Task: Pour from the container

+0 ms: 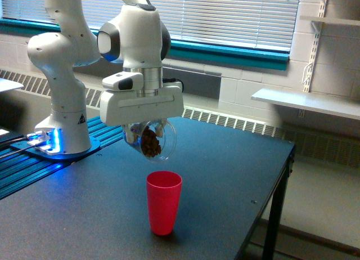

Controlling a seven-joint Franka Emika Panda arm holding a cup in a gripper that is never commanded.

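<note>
The container [153, 140] is a clear rounded cup with brown bits inside, tipped on its side with its mouth facing the exterior view's right. My gripper [143, 133] is shut on it, under the white hand of the arm. The container hangs a short way above a red cup [163, 202], its lower rim just left of and above the cup's mouth. The red cup stands upright on the dark table [225, 175]. Nothing is visibly falling from the container.
The arm's white base [62, 130] stands on a blue-lit rail at the exterior view's left. The table's edge runs down the right side, with floor beyond. A wall shelf [304, 102] and a radiator sit behind the table.
</note>
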